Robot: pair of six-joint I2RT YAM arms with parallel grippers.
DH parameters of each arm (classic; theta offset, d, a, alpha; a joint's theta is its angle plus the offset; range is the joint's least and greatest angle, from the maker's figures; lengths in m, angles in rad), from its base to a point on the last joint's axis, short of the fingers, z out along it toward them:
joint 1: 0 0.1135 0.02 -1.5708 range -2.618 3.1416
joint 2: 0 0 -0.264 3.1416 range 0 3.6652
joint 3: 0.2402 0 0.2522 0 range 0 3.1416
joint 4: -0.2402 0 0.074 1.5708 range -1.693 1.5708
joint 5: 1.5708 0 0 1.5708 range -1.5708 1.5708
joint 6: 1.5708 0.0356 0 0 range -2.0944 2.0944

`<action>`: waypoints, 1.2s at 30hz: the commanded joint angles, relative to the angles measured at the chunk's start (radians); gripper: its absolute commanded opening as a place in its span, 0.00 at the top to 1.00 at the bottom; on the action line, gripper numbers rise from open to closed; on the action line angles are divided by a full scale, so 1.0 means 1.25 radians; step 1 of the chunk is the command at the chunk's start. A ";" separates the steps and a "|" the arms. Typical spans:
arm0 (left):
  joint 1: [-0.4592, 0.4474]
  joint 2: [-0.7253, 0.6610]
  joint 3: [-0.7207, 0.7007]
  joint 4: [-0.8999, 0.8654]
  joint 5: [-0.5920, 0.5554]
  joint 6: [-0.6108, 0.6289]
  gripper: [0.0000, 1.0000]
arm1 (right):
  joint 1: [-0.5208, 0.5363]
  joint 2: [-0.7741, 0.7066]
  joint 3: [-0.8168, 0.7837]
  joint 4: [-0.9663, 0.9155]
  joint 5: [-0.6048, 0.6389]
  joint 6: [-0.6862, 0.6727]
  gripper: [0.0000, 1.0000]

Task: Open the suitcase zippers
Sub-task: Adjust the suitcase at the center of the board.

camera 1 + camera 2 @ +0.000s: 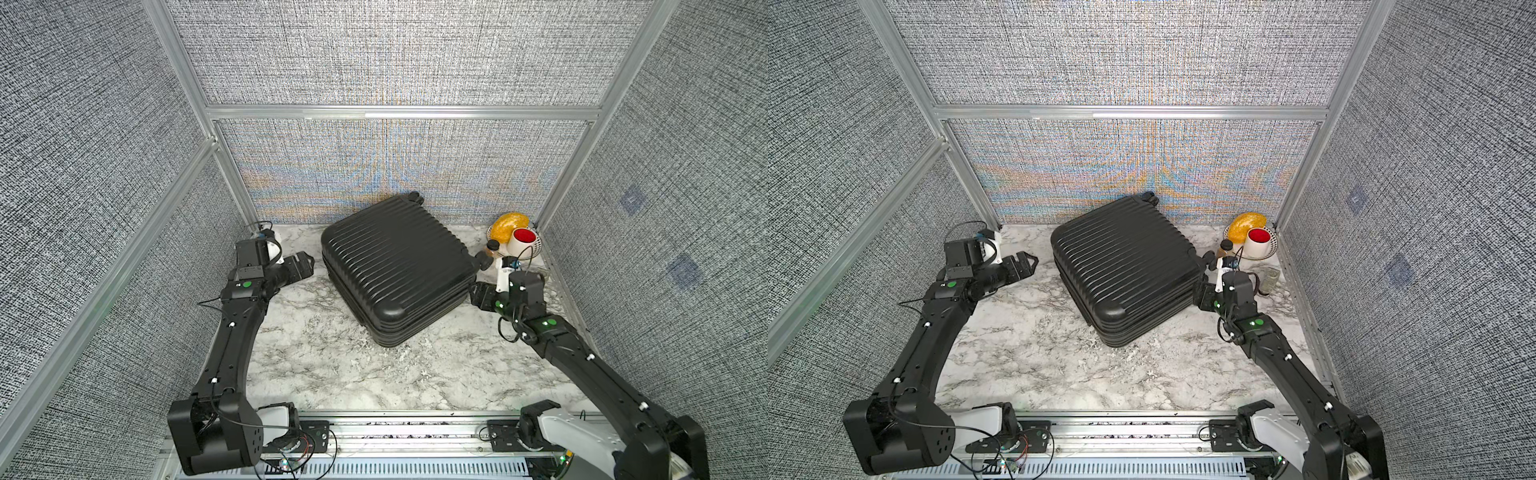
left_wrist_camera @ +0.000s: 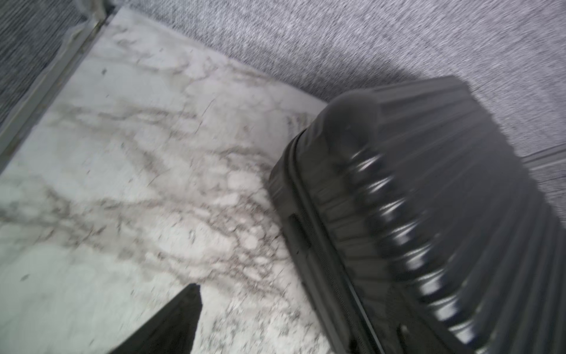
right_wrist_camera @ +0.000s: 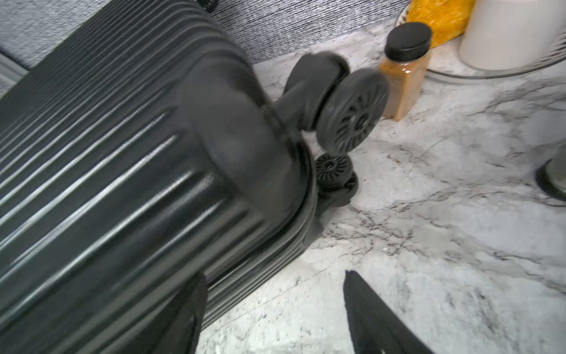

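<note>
The marble bench (image 1: 316, 365) carries the suitcase (image 1: 395, 266), which lies flat on 1 shell half at the middle, pushed toward 12 o'clock near the back wall. Both halves are together, so the case is shut.

The left gripper (image 1: 1030, 266) hovers at 9 o'clock of the case, clear of it, jaws wide and empty. The right gripper (image 1: 474, 294) sits at 3 o'clock, jaws spread and holding nothing, with 1 finger just beside the side wall; contact cannot be told.

A wheel (image 3: 352, 110) juts from the corner near a spice jar (image 3: 404, 70) at 2 o'clock.

The zippers (image 2: 329, 245) run along the seam, blurred; no pull shows.

This looks like the approach step, with nothing unzipped. The next move calls for finding a pull, pinching it narrowly and dragging it along the seam while the other arm steadies the case.
</note>
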 commanded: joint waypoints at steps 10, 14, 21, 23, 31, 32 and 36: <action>-0.024 0.461 0.448 -0.023 0.206 0.081 0.01 | 0.000 -0.223 -0.163 0.093 -0.109 0.329 0.02; -0.037 0.600 0.598 -0.086 0.255 0.092 0.01 | 0.001 -0.193 -0.177 0.146 -0.127 0.363 0.02; -0.058 0.705 0.690 -0.116 0.398 0.082 0.01 | 0.002 -0.090 -0.176 0.291 -0.184 0.363 0.02; -0.064 0.694 0.657 -0.094 0.446 0.072 0.01 | -0.001 -0.053 -0.168 0.314 -0.192 0.350 0.02; -0.083 0.520 0.416 -0.004 0.494 0.042 0.01 | -0.026 0.111 -0.080 0.346 -0.250 0.287 0.02; -0.088 0.492 0.382 0.005 0.491 0.037 0.01 | -0.032 0.143 -0.061 0.355 -0.267 0.282 0.02; -0.114 0.381 0.253 0.025 0.450 0.031 0.01 | -0.047 0.272 0.041 0.358 -0.317 0.243 0.02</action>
